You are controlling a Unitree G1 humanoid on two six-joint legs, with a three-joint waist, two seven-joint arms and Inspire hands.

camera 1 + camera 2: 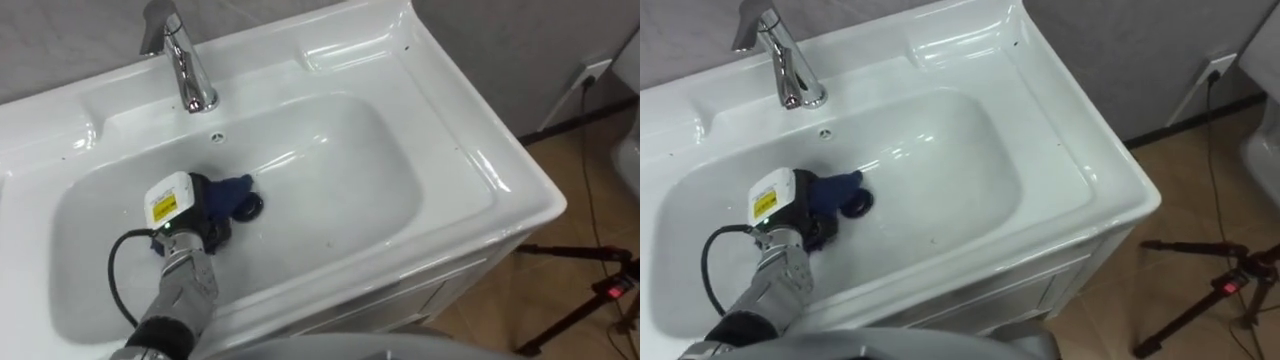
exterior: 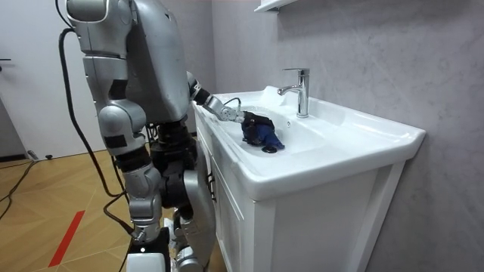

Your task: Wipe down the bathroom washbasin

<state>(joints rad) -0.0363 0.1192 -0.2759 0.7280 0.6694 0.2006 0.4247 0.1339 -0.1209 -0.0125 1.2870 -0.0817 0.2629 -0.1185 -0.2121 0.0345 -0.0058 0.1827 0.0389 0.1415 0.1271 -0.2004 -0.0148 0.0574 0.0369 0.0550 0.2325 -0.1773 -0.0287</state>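
A white basin (image 1: 330,170) with a chrome tap (image 1: 185,60) at its back fills the work area. My left hand (image 1: 185,205) reaches in from the lower left and rests low in the bowl's left part. Its fingers are curled on a bunched dark blue cloth (image 1: 232,190), which presses on the basin floor beside the dark drain ring (image 1: 250,208). In the room view the same hand (image 2: 246,119) holds the cloth (image 2: 265,136) in the bowl. My right hand (image 2: 149,240) hangs low at my side in the room view.
I stand close against the front of the white vanity cabinet (image 2: 302,219). A wall socket (image 1: 595,72) and a tripod leg (image 1: 580,290) are on the right, over wooden floor. The grey wall runs behind the tap.
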